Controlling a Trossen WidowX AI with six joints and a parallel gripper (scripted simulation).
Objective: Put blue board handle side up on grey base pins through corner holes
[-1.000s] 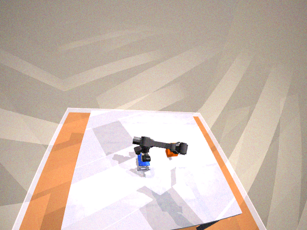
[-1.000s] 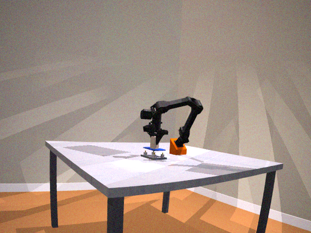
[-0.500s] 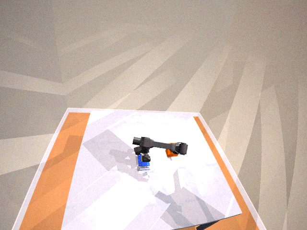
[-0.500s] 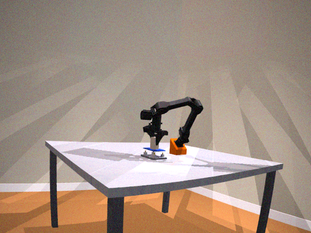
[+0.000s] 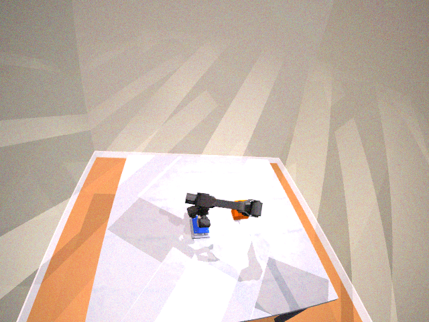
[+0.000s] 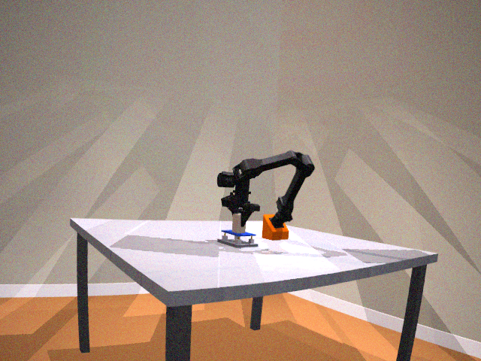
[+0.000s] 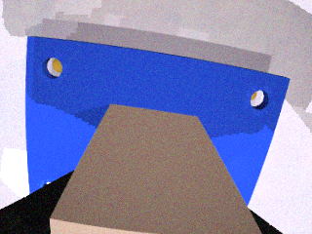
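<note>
Status: my jaws are closed on the square handle (image 5: 198, 224) (image 6: 238, 223) (image 7: 156, 171), pinching it by opposite sides. The blue board (image 5: 200, 230) (image 6: 250, 234) (image 7: 146, 73) hangs from it, handle side up and roughly level, just above the grey base (image 5: 200, 237) (image 6: 237, 245) (image 7: 146, 36). In the top view, both lie between the left and right edges of the desk (image 5: 155, 173) (image 6: 201, 271) (image 7: 12, 122), nearer its far edge than its lower right corner.

Step in hand, as I judge it: final alignment and lowering.

1. Check alignment. In the wrist view, gold shows through both far corner holes, off centre toward the middle of the board. Some of that may be viewing angle; I cannot confirm fit from it. The near corners are largely hidden from me.
2. Correct sideways position or twist while the board is above the pins. Keep its edges parallel to the base.
3. Lower straight down, slowly. Maintain the grip; do not tilt.
4. If one corner stays high, stop, raise slightly and realign. Pressing on could wedge a pin or rotate the handle in my jaws.
5. Release only when the board lies flat on all four posts. Spread the jaws evenly, then withdraw straight up so neither finger drags the handle.
</note>
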